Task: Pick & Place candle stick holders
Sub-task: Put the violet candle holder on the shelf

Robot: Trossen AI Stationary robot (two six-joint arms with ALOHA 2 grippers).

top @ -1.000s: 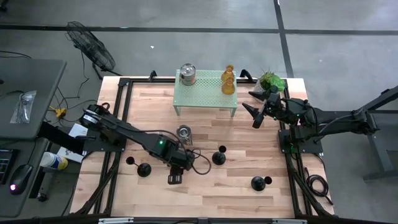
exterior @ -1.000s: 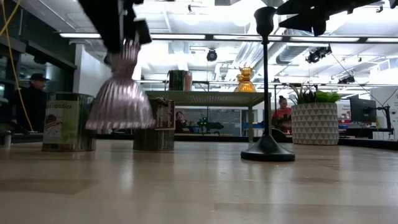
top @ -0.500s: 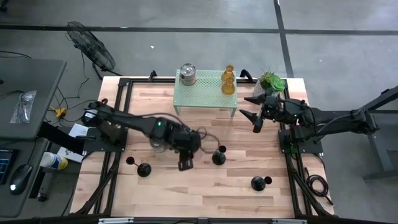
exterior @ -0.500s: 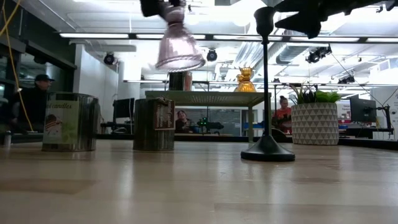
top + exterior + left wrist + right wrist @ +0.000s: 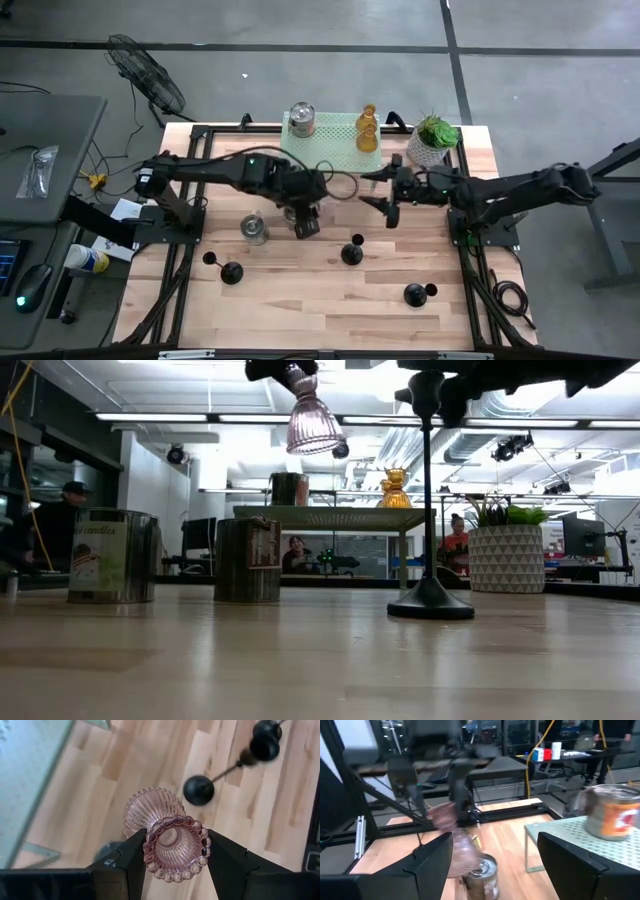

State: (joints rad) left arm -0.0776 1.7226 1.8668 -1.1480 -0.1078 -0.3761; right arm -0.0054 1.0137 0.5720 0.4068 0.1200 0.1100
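The left end effector, closed on the pink glass holder, has carried it up off the counter to just in front of the green rack, probably for handing to the right end effector. The right end effector, fingers spread and empty, has swung in near the rack's right end.

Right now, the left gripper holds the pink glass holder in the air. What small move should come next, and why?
Probably bring it to the right gripper for a handover. The left gripper is shut on the pink glass holder, lifted well above the table, near the rack's front edge. The right gripper, open, is close beside it, so move slowly.
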